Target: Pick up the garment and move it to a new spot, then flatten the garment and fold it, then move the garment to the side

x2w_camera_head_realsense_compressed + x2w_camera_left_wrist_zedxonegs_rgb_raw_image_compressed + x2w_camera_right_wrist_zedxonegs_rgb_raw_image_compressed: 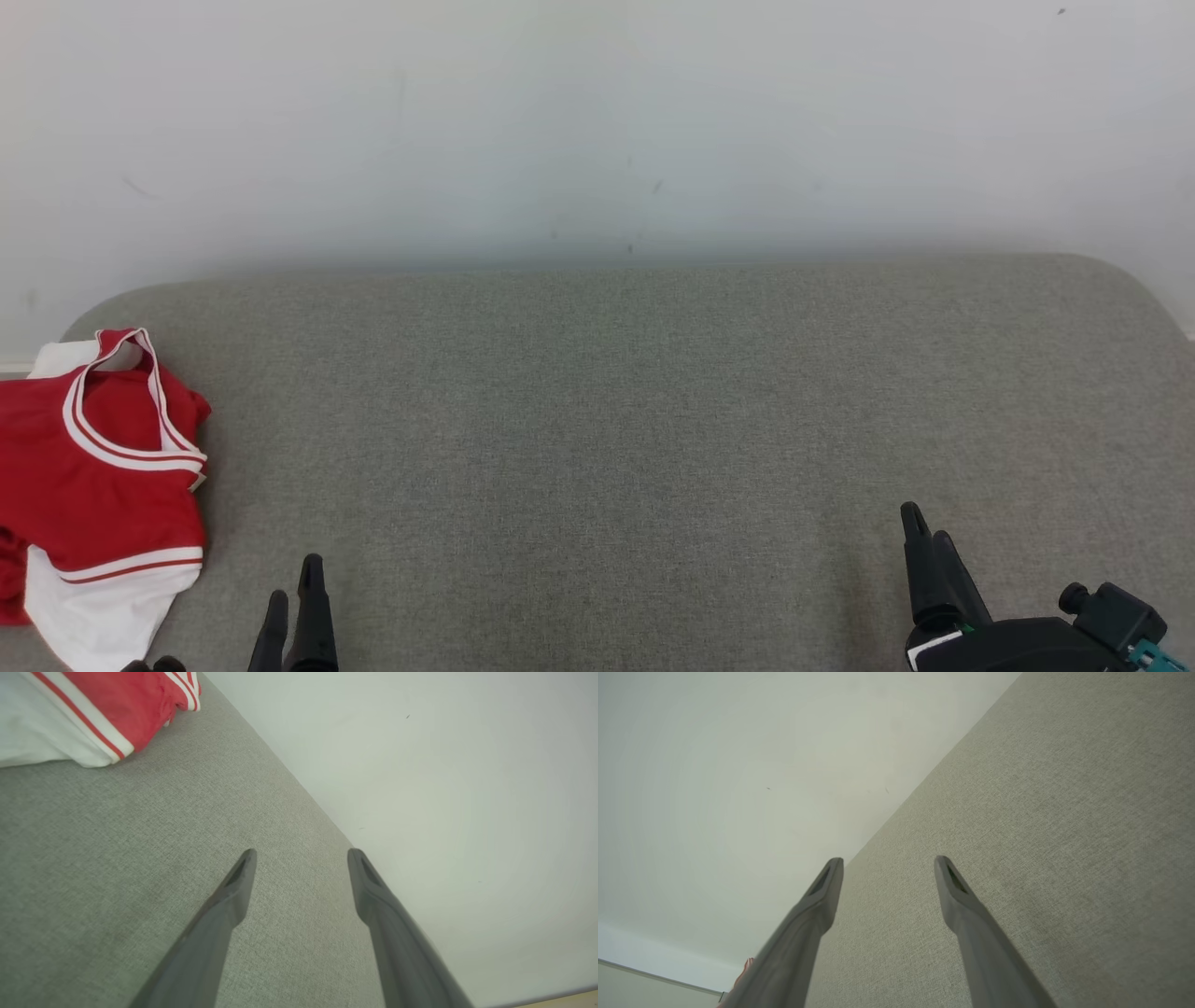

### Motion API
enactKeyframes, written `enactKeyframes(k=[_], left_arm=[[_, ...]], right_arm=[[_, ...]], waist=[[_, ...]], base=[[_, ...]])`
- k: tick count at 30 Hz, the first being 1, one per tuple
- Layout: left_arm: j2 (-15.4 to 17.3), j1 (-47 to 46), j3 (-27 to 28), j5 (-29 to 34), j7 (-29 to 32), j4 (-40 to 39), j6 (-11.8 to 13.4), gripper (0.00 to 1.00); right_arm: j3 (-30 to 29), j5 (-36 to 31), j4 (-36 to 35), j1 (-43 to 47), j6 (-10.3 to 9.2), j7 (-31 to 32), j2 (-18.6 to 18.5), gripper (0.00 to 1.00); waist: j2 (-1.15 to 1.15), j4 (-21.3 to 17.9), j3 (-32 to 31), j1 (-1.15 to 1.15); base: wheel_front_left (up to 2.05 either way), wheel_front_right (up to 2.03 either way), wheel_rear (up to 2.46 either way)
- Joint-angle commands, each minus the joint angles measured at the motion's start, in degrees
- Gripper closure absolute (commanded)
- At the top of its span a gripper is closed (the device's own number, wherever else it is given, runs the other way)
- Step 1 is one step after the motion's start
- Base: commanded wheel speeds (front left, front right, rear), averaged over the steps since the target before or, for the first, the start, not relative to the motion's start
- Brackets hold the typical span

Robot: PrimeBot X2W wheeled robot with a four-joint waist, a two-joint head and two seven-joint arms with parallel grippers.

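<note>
Red garment point(93, 485) with white-and-red striped trim at neckline and hem, white panel below the hem stripe, bunched and creased at the left end of the grey upholstered surface point(597, 420). Left gripper point(301, 855) near the white panel, not touching, fingers spread wide, holding nothing. Right gripper point(888, 859) well apart at the right, equally wide, empty.

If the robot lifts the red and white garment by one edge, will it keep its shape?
It will probably hang limp: the garment lies in soft, crumpled folds. It looks thin, so likely light. Pushed on the grey fabric surface, it may bunch up rather than slide.
</note>
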Motion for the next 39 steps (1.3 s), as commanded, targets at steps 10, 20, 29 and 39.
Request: enactKeyframes(k=[10,20,29,39], left_arm=[[0.42,0.58,-1.58,11.90,-2.16,-1.07,0.44,0.00],[0.69,1.02,-2.94,22.86,-3.80,-0.96,0.82,0.00],[1.01,1.99,-4.09,30.24,-5.30,-0.88,0.63,0.00],[1.26,2.52,-4.86,35.28,-6.47,-0.50,0.37,0.00]], right_arm=[[1.43,-10.40,-0.99,-0.21,-0.05,-1.24,-0.22,0.00],[1.39,-19.18,-1.45,0.53,-0.06,-1.50,-0.23,0.00],[1.26,-25.71,-2.01,1.68,-0.07,-1.03,-0.25,0.00],[0.62,-30.88,-2.49,2.54,-0.08,-1.03,-0.27,0.00]], waist=[[0.00,0.08,-0.50,0.00],[0.00,0.15,-1.04,0.00],[0.00,0.39,-1.85,0.00],[0.00,0.61,-2.56,0.00]], base=[[0.00,0.00,0.00],[0.00,0.00,0.00],[0.00,0.00,0.00],[0.00,0.00,0.00]])
